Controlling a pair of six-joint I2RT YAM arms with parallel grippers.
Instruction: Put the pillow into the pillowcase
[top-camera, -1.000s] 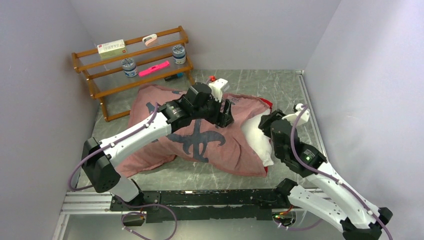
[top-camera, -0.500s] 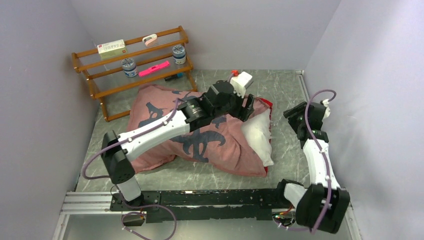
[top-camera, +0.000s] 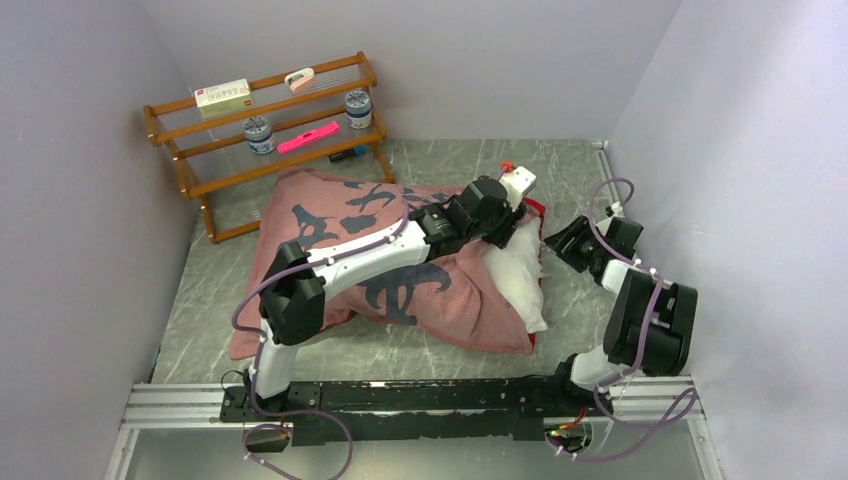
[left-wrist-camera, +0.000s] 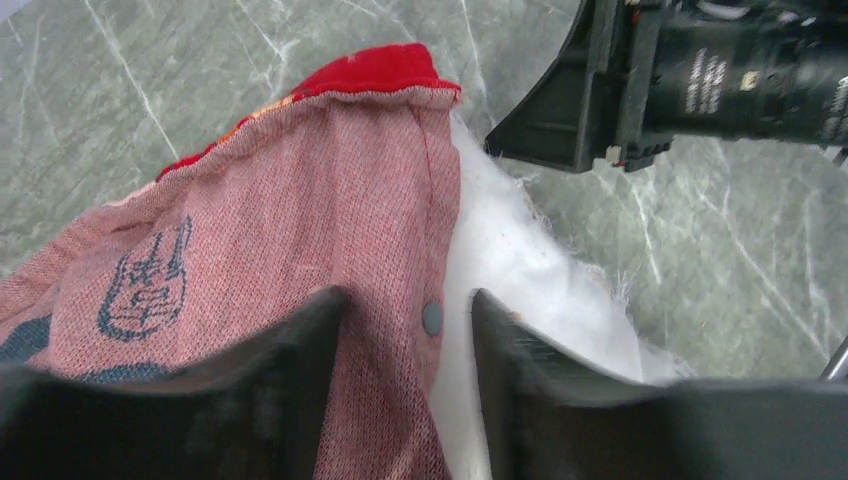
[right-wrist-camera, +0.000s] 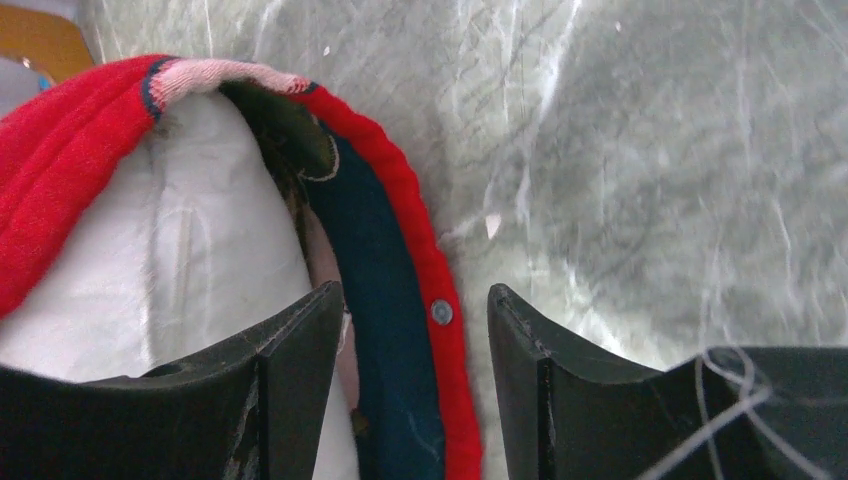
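Observation:
The pillowcase (top-camera: 400, 275) lies across the table's middle with its paler pink reverse and dark prints up. The white pillow (top-camera: 517, 272) sticks out of its open right end. My left gripper (top-camera: 512, 212) is open over that end; in the left wrist view (left-wrist-camera: 408, 297) its jaws straddle the case's hem (left-wrist-camera: 380, 200) and a snap button, with the pillow (left-wrist-camera: 520, 270) beside it. My right gripper (top-camera: 562, 243) is open just right of the opening; in the right wrist view (right-wrist-camera: 414, 290) the red hem (right-wrist-camera: 425, 260) lies between its jaws, the pillow (right-wrist-camera: 190, 260) to the left.
A wooden rack (top-camera: 200, 150) with jars, a box and a pink item stands at the back left. Walls close in on the left, back and right. A metal rail (top-camera: 400, 400) runs along the near edge. The right gripper shows in the left wrist view (left-wrist-camera: 550, 110).
My left arm has reached right along the case to its open end. My right arm has folded back toward the right wall, and its gripper now sits low by the opening.

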